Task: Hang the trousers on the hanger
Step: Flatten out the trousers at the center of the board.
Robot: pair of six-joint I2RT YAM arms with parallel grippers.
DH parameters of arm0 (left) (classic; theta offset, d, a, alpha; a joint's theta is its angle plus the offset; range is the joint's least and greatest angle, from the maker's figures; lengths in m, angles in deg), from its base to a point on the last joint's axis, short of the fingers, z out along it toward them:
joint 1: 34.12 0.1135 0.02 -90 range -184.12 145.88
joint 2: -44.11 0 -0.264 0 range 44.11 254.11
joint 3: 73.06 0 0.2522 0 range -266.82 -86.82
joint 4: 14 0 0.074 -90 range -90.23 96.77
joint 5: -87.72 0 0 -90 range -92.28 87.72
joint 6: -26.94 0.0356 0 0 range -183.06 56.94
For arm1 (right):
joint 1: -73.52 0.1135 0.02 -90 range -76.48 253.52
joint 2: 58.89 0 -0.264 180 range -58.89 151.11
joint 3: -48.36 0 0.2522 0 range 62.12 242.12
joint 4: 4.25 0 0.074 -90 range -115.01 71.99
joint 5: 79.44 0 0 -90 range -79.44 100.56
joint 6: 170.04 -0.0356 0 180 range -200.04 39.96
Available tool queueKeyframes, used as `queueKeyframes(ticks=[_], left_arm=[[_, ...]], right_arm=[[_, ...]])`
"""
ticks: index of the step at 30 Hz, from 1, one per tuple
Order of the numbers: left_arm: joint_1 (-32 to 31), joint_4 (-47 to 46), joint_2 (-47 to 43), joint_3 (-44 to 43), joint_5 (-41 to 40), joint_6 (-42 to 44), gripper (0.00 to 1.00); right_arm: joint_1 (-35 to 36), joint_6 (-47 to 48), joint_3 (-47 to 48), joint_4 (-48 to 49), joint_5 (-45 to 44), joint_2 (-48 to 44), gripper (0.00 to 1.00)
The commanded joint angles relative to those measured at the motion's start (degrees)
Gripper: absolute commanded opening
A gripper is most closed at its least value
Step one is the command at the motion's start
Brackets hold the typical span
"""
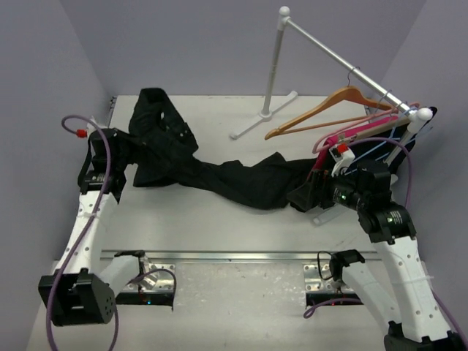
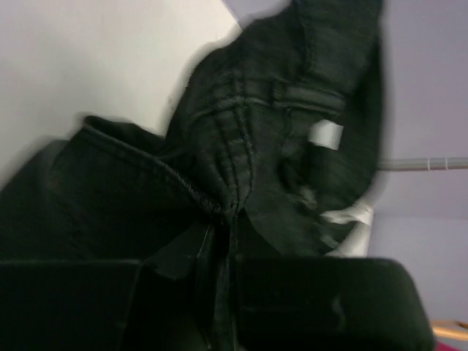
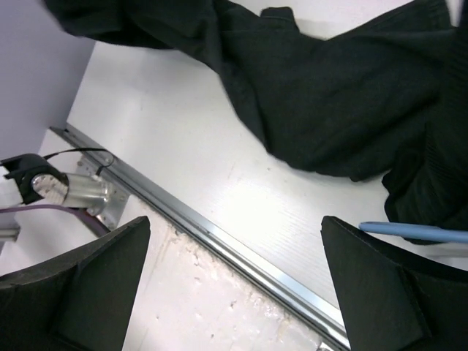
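Where the trousers [image 1: 234, 183] lie: lengthwise across the desk [image 1: 219, 227], waist left, legs right.
Left hand [image 2: 219, 292]: clamped on trousers' waist.
Right hand [image 3: 234, 292]: wide, empty, nearer wooden hanger [image 1: 345, 93].

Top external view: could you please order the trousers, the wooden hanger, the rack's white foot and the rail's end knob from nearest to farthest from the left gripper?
1. trousers, pinched in the fingers of the left gripper, far left.
2. rack's white foot, back centre.
3. wooden hanger, hung up, back right.
4. rail's end knob, far right.
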State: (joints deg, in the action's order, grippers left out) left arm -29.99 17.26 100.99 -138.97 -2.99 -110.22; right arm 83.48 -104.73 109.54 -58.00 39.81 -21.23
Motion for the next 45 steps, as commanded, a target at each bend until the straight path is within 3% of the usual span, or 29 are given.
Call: queueKeyframes(ticks=[1, 3, 6, 10, 11, 12, 13, 14, 18, 22, 24, 27, 32, 38, 40, 41, 42, 45], left_arm=[[11.0, -24.2, 6.7, 14.9, 34.3, -15.2, 0.06], [13.1, -30.8, 11.2, 17.7, 36.5, -16.0, 0.11], [14.3, -31.0, 12.0, 18.0, 35.9, -13.9, 0.18], [14.5, -24.5, 8.1, 14.7, 32.3, -9.3, 0.71], [14.4, -16.6, 6.9, 12.6, 29.5, -6.4, 0.94], [14.0, -11.9, 5.5, 8.5, 23.4, -1.0, 1.0], [13.1, -7.9, 4.0, 6.0, 22.8, 2.1, 1.0], [10.0, 0.7, 1.9, 1.5, 12.2, 7.3, 1.0], [-10.3, 11.5, 5.1, -8.5, -9.7, 16.3, 1.0], [-31.8, 22.5, 20.4, -14.6, -29.5, 16.4, 1.0], [-37.9, 27.5, 27.2, -17.6, -39.4, 12.8, 1.0], [-41.1, 33.4, 34.2, -19.5, -48.6, 11.1, 1.0], [-41.4, 35.3, 41.4, -21.8, -51.2, 12.5, 1.0], [-41.5, 41.9, 48.2, -25.1, -56.6, 6.6, 0.99], [-41.5, 42.2, 49.4, -26.0, -56.5, 6.0, 0.85], [-41.4, 41.8, 49.9, -26.4, -56.6, 6.0, 0.66], [-41.3, 41.8, 50.2, -26.9, -56.8, 5.9, 0.57], [-41.1, 41.9, 50.6, -28.0, -57.1, 5.8, 0.39]], right_arm=[[0.2, -0.6, 0.1, 6.5, 6.4, 1.1, 0.99], [0.2, -0.3, 0.3, 6.5, 6.8, 1.4, 0.99], [0.3, 0.0, 0.2, 6.6, 7.3, 1.8, 0.99], [0.2, -0.4, -0.8, 8.0, 8.1, 2.3, 0.99], [0.2, -0.7, -1.0, 8.2, 8.5, 2.9, 0.99], [0.2, -0.9, -1.3, 8.5, 8.6, 3.3, 0.99], [0.3, -1.2, -1.4, 8.5, 8.7, 3.8, 0.99], [0.3, -1.2, -1.5, 8.8, 8.6, 4.3, 0.99], [0.6, -1.9, -2.8, 10.1, 7.8, 5.0, 0.99], [0.7, -1.8, -3.0, 10.6, 6.7, 5.0, 0.99], [0.7, -1.2, -2.7, 9.8, 6.3, 5.1, 0.99], [0.9, -0.4, -2.6, 9.0, 5.8, 4.8, 0.99], [1.1, -0.5, -3.9, 9.8, 6.0, 4.4, 0.99], [1.1, -0.8, -4.5, 11.4, 7.2, 4.4, 0.99], [1.1, -0.9, -4.9, 12.0, 7.4, 4.4, 0.99], [1.1, -0.9, -5.0, 12.2, 7.5, 4.5, 0.99], [1.1, -0.9, -5.1, 12.2, 7.6, 4.5, 0.99], [1.1, -0.7, -5.3, 11.9, 7.4, 4.1, 0.99]])
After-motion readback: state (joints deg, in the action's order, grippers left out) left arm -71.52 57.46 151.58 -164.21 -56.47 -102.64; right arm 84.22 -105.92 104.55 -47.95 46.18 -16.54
